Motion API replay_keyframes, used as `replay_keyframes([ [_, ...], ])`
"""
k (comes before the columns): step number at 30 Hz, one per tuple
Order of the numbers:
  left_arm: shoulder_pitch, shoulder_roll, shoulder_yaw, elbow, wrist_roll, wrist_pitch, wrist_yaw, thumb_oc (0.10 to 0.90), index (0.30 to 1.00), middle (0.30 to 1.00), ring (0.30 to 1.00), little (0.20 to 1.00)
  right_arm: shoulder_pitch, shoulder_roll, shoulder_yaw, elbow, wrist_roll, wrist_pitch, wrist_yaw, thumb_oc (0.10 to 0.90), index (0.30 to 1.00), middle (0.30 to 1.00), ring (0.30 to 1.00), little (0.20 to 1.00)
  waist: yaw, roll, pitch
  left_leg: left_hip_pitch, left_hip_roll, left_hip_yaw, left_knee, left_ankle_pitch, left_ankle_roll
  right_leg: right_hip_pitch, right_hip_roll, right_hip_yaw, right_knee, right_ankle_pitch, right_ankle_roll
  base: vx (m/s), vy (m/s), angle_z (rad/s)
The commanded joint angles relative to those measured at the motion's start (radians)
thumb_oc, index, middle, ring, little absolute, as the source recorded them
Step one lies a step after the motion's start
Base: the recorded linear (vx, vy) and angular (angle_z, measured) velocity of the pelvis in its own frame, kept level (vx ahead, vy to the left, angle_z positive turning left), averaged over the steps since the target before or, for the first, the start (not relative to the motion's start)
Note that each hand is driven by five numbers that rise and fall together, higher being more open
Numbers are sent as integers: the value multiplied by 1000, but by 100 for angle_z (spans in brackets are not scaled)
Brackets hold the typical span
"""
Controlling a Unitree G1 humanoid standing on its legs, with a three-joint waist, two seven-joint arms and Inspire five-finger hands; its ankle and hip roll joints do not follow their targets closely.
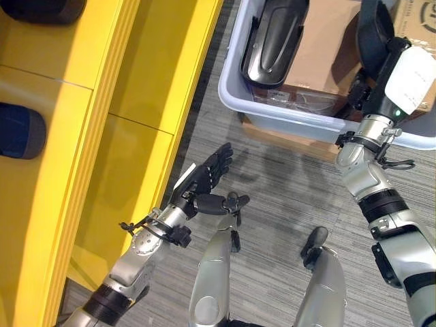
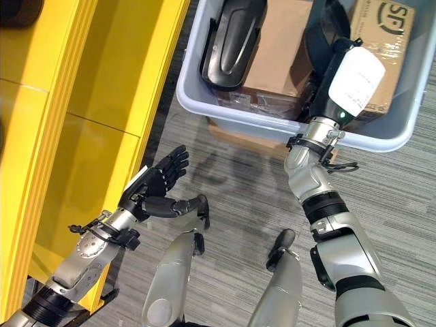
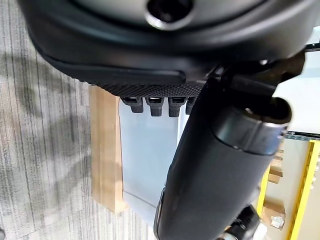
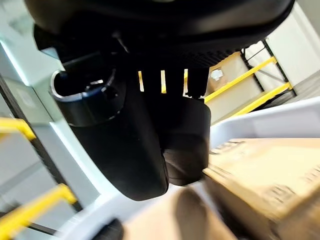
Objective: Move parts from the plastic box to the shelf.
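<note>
The pale grey plastic box point(image 1: 235, 95) stands on the floor at the upper right. Inside it a long black moulded part point(image 1: 272, 41) lies on a brown carton point(image 1: 327, 48). My right hand point(image 1: 381, 51) reaches into the box at its right end, its fingers curled round a second black part point(image 1: 371, 24); in the right wrist view that dark part point(image 4: 185, 140) sits between thumb and fingers. My left hand point(image 1: 204, 180) hovers open above the floor, beside the yellow shelf point(image 1: 136, 102) and apart from the box. Two dark parts point(image 1: 20, 129) point(image 1: 41, 10) rest on the shelf.
The shelf's yellow front edge point(image 1: 88, 177) runs diagonally down the left side. A flat wooden board point(image 1: 286, 139) sticks out from under the box. Grey striped carpet point(image 1: 286, 197) lies between shelf and box. Another printed carton point(image 2: 381, 41) sits in the box's right end.
</note>
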Motion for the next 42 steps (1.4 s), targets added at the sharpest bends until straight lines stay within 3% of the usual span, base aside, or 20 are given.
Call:
replay_keyframes([
  [1, -9, -24, 24, -122, 15, -61, -53, 900, 1000, 1000, 1000, 1000, -129, -85, -27, -195, -174, -99, -14, 400, 300, 300, 300, 300, 3, 22, -3, 77, -13, -28, 2, -114, -28, 88, 20, -12, 88, -90, -3, -22, -37, -2],
  [3, -3, -26, 30, -128, 14, -55, -59, 900, 1000, 1000, 1000, 1000, -111, -77, -27, -242, -193, -96, 1, 400, 300, 300, 300, 300, 0, 20, -3, 94, -15, -28, 1, -116, -27, 102, 19, -12, 87, -92, -3, -48, -14, -1],
  [4, 12, -27, 52, -152, -3, -43, -87, 900, 1000, 1000, 1000, 1000, -72, -59, -31, -344, -257, -149, 16, 400, 300, 300, 300, 300, -6, 19, -3, 123, -12, -23, -4, -102, -15, 129, 19, -21, 76, -75, -17, -25, -32, -6],
  [5, 19, -27, 48, -152, -4, -42, -87, 900, 1000, 1000, 1000, 1000, -63, -57, -31, -345, -257, -149, 17, 400, 300, 300, 300, 300, -9, 13, -3, 142, -20, -30, 0, -122, -25, 148, 15, -10, 78, -93, -6, -101, -29, -6],
  [8, 62, -23, 91, -186, -23, -23, -146, 900, 1000, 1000, 1000, 1000, -24, -62, -42, -496, -308, -213, 73, 400, 300, 300, 300, 300, -21, 11, -3, 251, -15, -24, -31, -105, -19, 259, 15, -26, 33, -77, -21, -42, 6, -5],
  [11, 81, -23, 105, -190, -25, -29, -165, 900, 1000, 1000, 1000, 1000, -14, -79, -46, -568, -320, -234, 120, 400, 300, 300, 300, 300, -32, 10, -11, 322, -11, -27, -63, -102, -25, 311, 10, -16, -4, -53, -21, -9, 16, 0],
  [13, 101, -15, 110, -182, -15, -34, -193, 900, 1000, 1000, 1000, 1000, 24, -112, -47, -633, -322, -248, 158, 400, 300, 300, 300, 300, -38, -6, -76, 365, -6, -49, -107, -96, -30, 385, 31, -2, -81, -46, -21, 47, -38, 14],
  [16, 110, -12, 120, -182, -19, -26, -214, 900, 1000, 1000, 1000, 1000, 52, -129, -60, -659, -319, -257, 185, 400, 300, 300, 300, 300, -37, -11, -110, 375, -8, -68, -127, -89, -31, 417, 44, 4, -110, -45, -23, 60, -49, 11],
  [20, 137, -1, 141, -180, -25, -2, -285, 900, 1000, 1000, 1000, 1000, 125, -171, -67, -706, -352, -266, 251, 400, 300, 300, 300, 300, -39, -35, -192, 407, -47, -150, -167, -86, -21, 511, 100, 47, -174, -68, -20, 109, -89, 45],
  [23, 150, 0, 161, -185, -19, 10, -315, 900, 1000, 1000, 1000, 1000, 165, -207, -65, -743, -376, -273, 288, 400, 300, 300, 300, 300, -37, -45, -229, 408, -58, -202, -178, -76, -17, 533, 148, 63, -180, -82, -41, 60, -121, 60],
  [28, 175, -1, 192, -176, -17, 8, -310, 900, 1000, 1000, 1000, 1000, 183, -247, -48, -770, -377, -320, 338, 400, 300, 300, 300, 300, -7, -61, -258, 409, -54, -256, -169, -72, -17, 542, 183, 26, -106, -140, -83, -18, -172, 50],
  [31, 210, -8, 214, -168, 9, -18, -299, 900, 1000, 1000, 1000, 1000, 156, -260, -6, -767, -381, -355, 379, 400, 300, 300, 300, 300, 16, -73, -259, 402, -30, -291, -169, -46, -30, 537, 232, 6, -37, -186, -126, -56, -275, 36],
  [32, 236, -8, 227, -167, 9, -31, -287, 900, 1000, 1000, 1000, 1000, 140, -264, 13, -763, -374, -373, 399, 400, 300, 300, 300, 300, 25, -80, -256, 399, -2, -293, -184, -17, -42, 537, 257, -2, -14, -202, -140, -77, -353, 52],
  [34, 258, -4, 239, -163, 15, -45, -276, 900, 1000, 1000, 1000, 1000, 133, -267, 31, -767, -366, -387, 409, 400, 300, 300, 300, 300, 31, -87, -254, 398, 33, -275, -225, 9, -51, 545, 278, -19, 0, -216, -145, -74, -279, 53],
  [38, 256, -9, 240, -137, 15, -53, -338, 900, 1000, 1000, 1000, 1000, 181, -281, 22, -812, -369, -392, 416, 400, 300, 300, 300, 300, 0, -93, -237, 393, 120, -77, -294, 77, -78, 580, 280, -95, 22, -233, -141, -96, -131, 101],
  [39, 254, -10, 238, -137, 15, -54, -339, 900, 1000, 1000, 1000, 1000, 185, -283, 20, -815, -368, -395, 416, 400, 300, 300, 300, 300, -2, -92, -237, 390, 125, -70, -294, 82, -81, 580, 281, -99, 22, -232, -142, -130, 7, 134],
  [41, 251, -4, 231, -147, 3, -61, -326, 900, 1000, 1000, 1000, 1000, 217, -301, 11, -829, -363, -420, 401, 400, 300, 300, 300, 300, -17, -100, -224, 400, 147, -32, -283, 93, -89, 583, 259, -111, 43, -243, -136, -150, 87, 109],
  [42, 253, 1, 238, -155, -11, -76, -303, 900, 1000, 1000, 1000, 1000, 235, -308, 12, -843, -360, -447, 392, 400, 300, 300, 300, 300, -29, -106, -221, 435, 171, -23, -250, 67, -87, 568, 233, -115, 62, -242, -126, -254, 255, 67],
])
